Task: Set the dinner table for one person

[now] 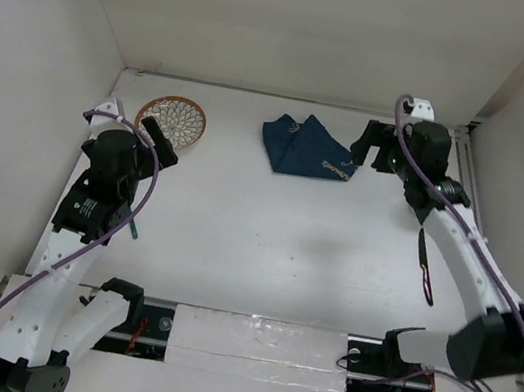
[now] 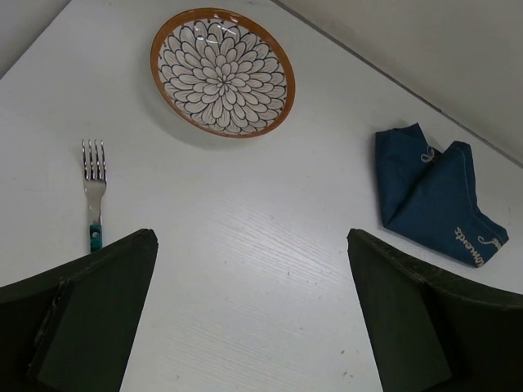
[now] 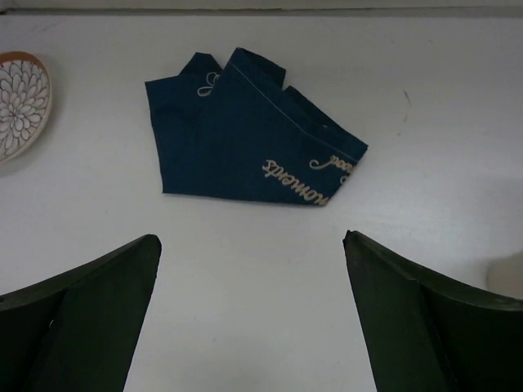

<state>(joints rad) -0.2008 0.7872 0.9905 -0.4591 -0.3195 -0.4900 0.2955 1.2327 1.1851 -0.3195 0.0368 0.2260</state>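
On the white dinner table point(image 1: 283, 251) a round plate point(image 1: 171, 121) with an orange rim and a flower pattern lies at the back left. A folded navy cloth point(image 1: 306, 148) with white lettering lies at the back centre. A fork point(image 2: 94, 188) with a teal handle lies left of the plate's near side. My left gripper point(image 1: 158, 134) is open and empty just on the near side of the plate, above bare table point(image 2: 249, 237). My right gripper point(image 1: 377, 147) is open and empty right of the cloth, which lies ahead of its fingers point(image 3: 249, 237).
A slim dark utensil point(image 1: 425, 266) with a purple end lies on the right side of the table, partly under my right arm. White walls close in the table on the left, back and right. The arm bases stand at the near edge.
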